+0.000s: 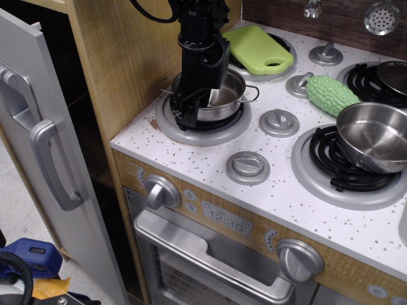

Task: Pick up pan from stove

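Pan sits upright on stove, loop handles pointing left-right.

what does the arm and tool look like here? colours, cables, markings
The arm is all black, a boxy vertical column of blocky segments. A black cable loops out near the top left, and another runs down its right side. The tool at the bottom is also black, with flat straight fingers. Faint pale specks show on the lower front finger; no readable markings or labels.
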Available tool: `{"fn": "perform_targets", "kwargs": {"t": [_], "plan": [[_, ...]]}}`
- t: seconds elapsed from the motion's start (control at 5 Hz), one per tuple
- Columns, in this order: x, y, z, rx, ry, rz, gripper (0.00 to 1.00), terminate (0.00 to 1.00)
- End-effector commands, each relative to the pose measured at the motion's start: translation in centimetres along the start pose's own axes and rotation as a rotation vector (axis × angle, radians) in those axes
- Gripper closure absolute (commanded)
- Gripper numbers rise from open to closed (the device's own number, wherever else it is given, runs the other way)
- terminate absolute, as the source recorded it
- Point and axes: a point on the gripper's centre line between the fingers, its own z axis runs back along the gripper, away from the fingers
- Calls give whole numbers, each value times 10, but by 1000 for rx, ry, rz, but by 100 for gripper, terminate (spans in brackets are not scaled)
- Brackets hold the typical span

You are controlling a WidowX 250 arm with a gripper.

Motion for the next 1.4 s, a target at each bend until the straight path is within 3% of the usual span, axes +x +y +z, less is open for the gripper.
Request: {"fn": "perform_targets", "kwargs": {"t": [0.0,0.2,0.6,1.2], "plan": [[-7,5,5,49,17,-20,100,0],[-8,8,7,69,22,-29,100,0],[-10,16,39,98,33,-48,100,0],[-8,5,82,253,73,-1,100,0]]}}
